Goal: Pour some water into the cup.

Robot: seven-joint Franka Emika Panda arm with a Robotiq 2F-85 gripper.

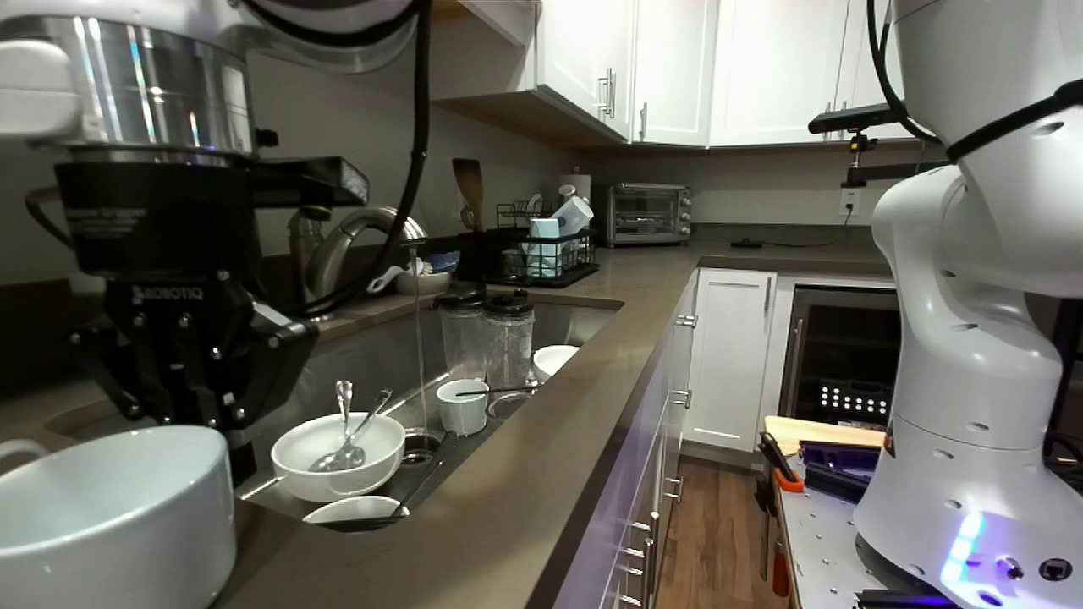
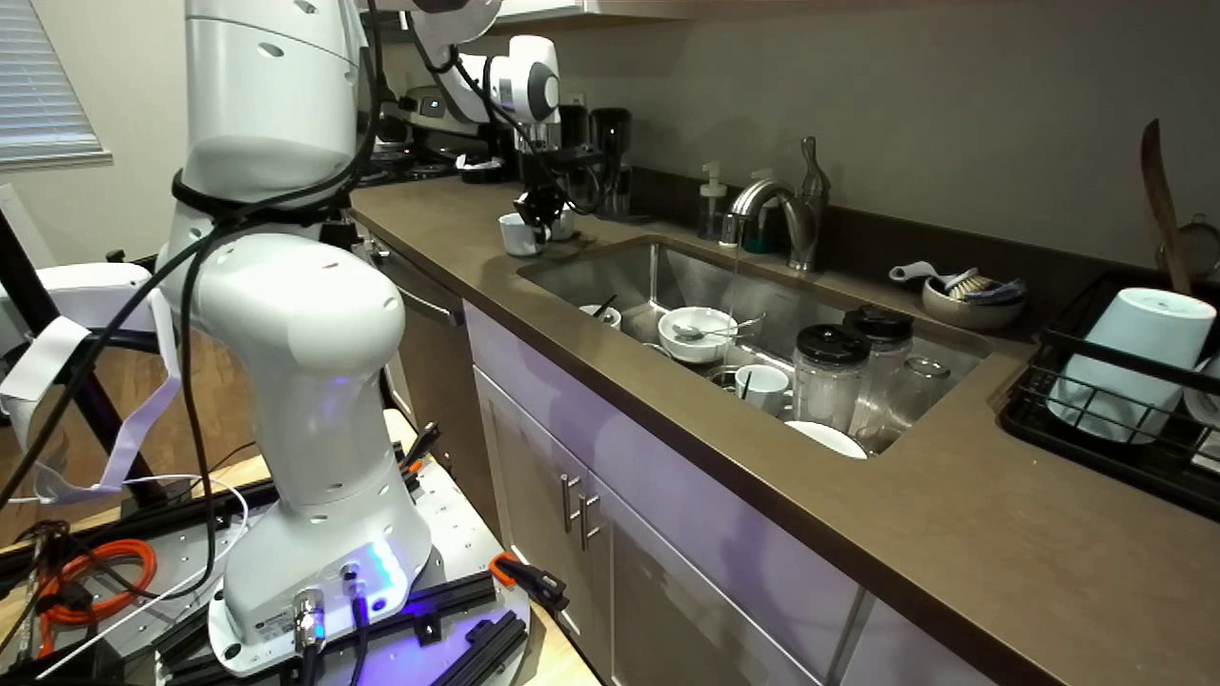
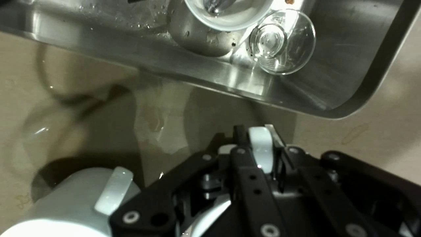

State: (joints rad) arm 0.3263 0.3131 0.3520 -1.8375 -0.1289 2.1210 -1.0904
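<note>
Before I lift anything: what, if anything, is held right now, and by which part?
A white cup, by its handle: the wrist view shows the handle pinched in the gripper.

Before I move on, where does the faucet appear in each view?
In an exterior view: the faucet is left of centre, a little above mid-height.
In an exterior view: the faucet is right of centre, in the upper half.
In the wrist view: not in the picture.
Shared landmark: the sink, visible in all three views.
</note>
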